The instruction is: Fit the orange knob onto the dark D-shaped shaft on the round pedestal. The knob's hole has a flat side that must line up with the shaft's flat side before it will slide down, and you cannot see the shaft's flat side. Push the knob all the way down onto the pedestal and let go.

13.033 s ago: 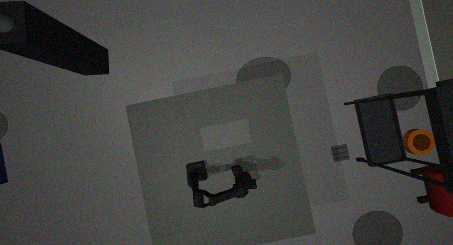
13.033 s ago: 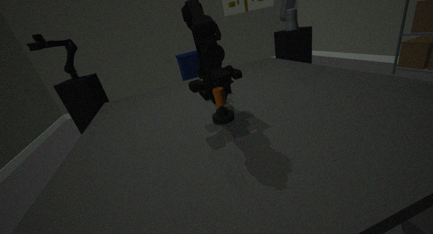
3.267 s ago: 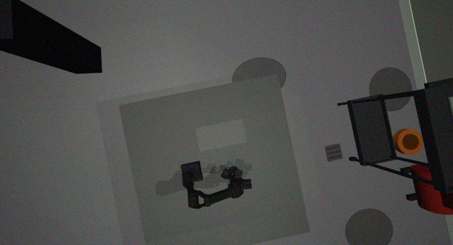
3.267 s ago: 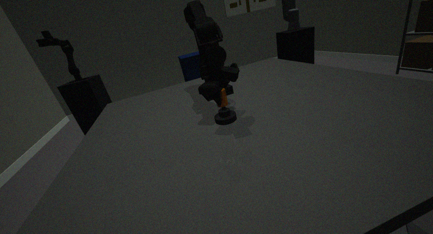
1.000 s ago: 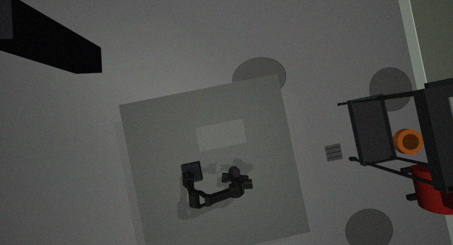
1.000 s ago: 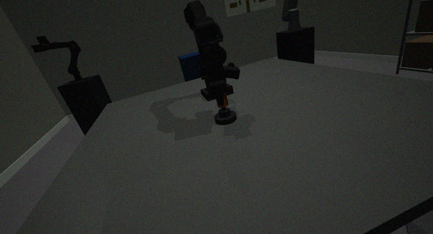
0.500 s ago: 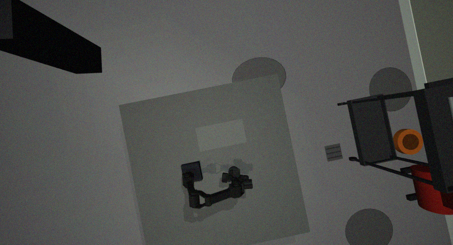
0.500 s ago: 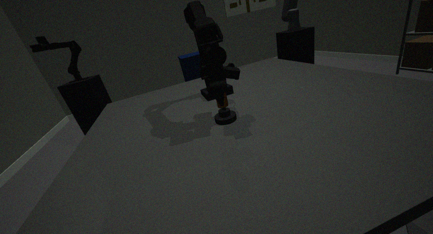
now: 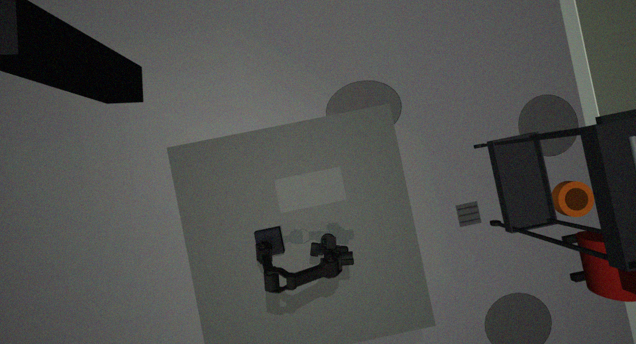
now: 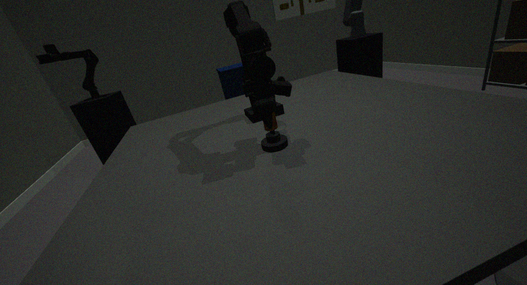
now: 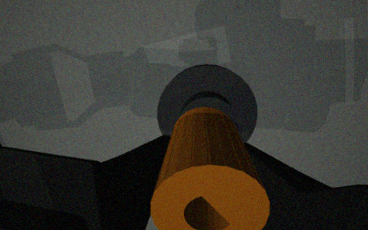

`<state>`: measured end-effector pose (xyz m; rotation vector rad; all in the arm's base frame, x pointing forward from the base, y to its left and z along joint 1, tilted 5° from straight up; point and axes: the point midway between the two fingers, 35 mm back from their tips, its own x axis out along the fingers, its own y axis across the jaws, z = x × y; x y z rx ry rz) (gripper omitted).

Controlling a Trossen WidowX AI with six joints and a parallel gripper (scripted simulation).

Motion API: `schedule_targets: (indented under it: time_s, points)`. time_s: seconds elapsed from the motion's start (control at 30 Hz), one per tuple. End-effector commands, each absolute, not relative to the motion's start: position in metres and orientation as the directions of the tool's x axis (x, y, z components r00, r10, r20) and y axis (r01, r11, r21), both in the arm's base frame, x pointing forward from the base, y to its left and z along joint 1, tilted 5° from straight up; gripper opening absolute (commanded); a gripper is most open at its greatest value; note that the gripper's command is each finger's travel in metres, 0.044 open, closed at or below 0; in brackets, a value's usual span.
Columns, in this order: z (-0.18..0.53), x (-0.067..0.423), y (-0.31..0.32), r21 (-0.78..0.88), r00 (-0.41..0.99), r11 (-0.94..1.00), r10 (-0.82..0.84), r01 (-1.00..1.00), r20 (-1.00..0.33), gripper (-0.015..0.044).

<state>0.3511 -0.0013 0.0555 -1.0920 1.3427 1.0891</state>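
Note:
The orange knob (image 11: 208,149) (image 10: 273,122) is a ribbed cylinder held upright, with the D-shaped hole (image 11: 204,213) showing in the end nearest the wrist camera. My gripper (image 11: 204,146) (image 10: 266,115) is shut on the knob, one dark finger on each side. The round dark pedestal (image 11: 238,94) (image 10: 274,145) stands right below it on the table (image 10: 368,172). In the exterior view the knob's lower end sits just over the short dark shaft (image 10: 272,135), at about its top. In the wrist view the knob hides the shaft. The arm (image 9: 302,272) covers them from above.
Two other arms on dark stands (image 10: 103,120) (image 10: 359,54) sit at the table's far corners, and a blue box (image 10: 230,80) stands behind my arm. A shelf rack (image 9: 525,181) with an orange roll (image 9: 573,198) and a red bin (image 9: 605,270) stands off the table.

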Motion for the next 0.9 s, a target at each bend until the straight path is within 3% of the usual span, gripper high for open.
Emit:
schedule_targets:
  time_s: [0.0,0.3,0.87]
  points:
    - [0.0592,0.3506,-0.0015,0.034,-0.041,0.168,-0.040,-0.985,-0.998,0.0000]
    - [0.0587,0.3521,-0.0016,0.043,-0.041,-0.040,-0.040,-0.998,-0.998,0.0000]
    - [0.0546,0.3574,-0.0023,0.042,-0.041,-0.040,-0.040,-0.998,-0.998,0.0000]
